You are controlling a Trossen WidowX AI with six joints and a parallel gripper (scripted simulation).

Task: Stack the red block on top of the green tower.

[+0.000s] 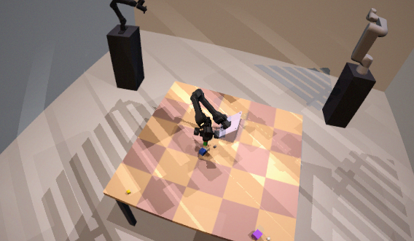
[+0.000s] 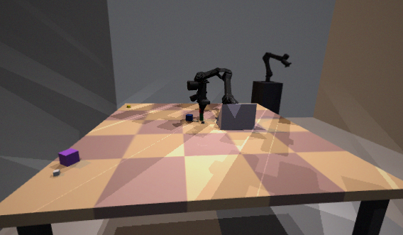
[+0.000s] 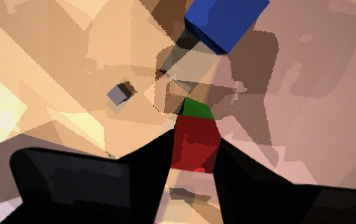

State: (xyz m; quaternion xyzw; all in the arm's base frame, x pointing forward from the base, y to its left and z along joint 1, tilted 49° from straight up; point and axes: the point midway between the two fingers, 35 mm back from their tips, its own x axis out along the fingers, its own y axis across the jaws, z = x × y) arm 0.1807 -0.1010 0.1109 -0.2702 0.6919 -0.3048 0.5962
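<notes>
My gripper point(image 3: 193, 137) point(image 1: 205, 137) point(image 2: 201, 109) is shut on the red block point(image 3: 195, 142) point(image 2: 200, 111). In the wrist view the block sits just over the green tower point(image 3: 197, 108), whose top peeks out beyond the block's far edge. In the top and exterior views the thin green tower point(image 1: 205, 143) point(image 2: 201, 116) stands upright on the checkered table point(image 1: 233, 186) point(image 2: 199, 167) right under the fingers. Whether the block touches the tower's top I cannot tell.
A blue cube point(image 3: 226, 21) point(image 1: 202, 151) point(image 2: 189, 117) lies close beside the tower. A small grey cube point(image 3: 118, 94) point(image 1: 215, 146) lies near it. A pale box point(image 2: 237, 116) point(image 1: 230, 124) stands by the arm's base. A purple cube point(image 2: 69, 157) point(image 1: 257, 234) and a yellow bit point(image 1: 128, 191) lie at the table's edges.
</notes>
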